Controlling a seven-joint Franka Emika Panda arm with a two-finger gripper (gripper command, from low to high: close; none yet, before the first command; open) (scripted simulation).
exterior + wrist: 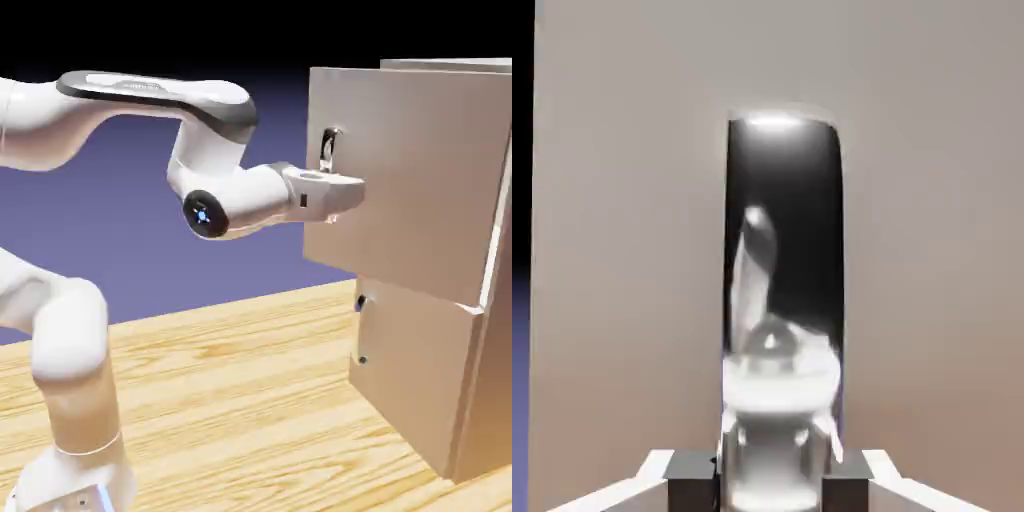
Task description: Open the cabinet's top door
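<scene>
Gripping the handle (780, 330) of the top door (410, 180), my hand (335, 193) is clamped narrow on the slim bar. Exterior view: my arm (150, 110) comes in from the left of the cabinet (440, 270), wrist level, hand pressed up at the door's left edge, just below the top end of the handle (329, 147) that shows above it. The top door stands swung out from the cabinet body, its left edge nearer my arm, its lower edge overhanging the shorter lower door (410, 370). That lower door sits flush, with its upright handle (360, 302) running down near its left edge. The cabinet stands on the wooden surface (230, 400), to the right of my arm's base.

Hand view: beige door panel (932, 250) fills the frame. The shiny handle runs up the middle between my two grey fingertips (692, 478), both touching it.
</scene>
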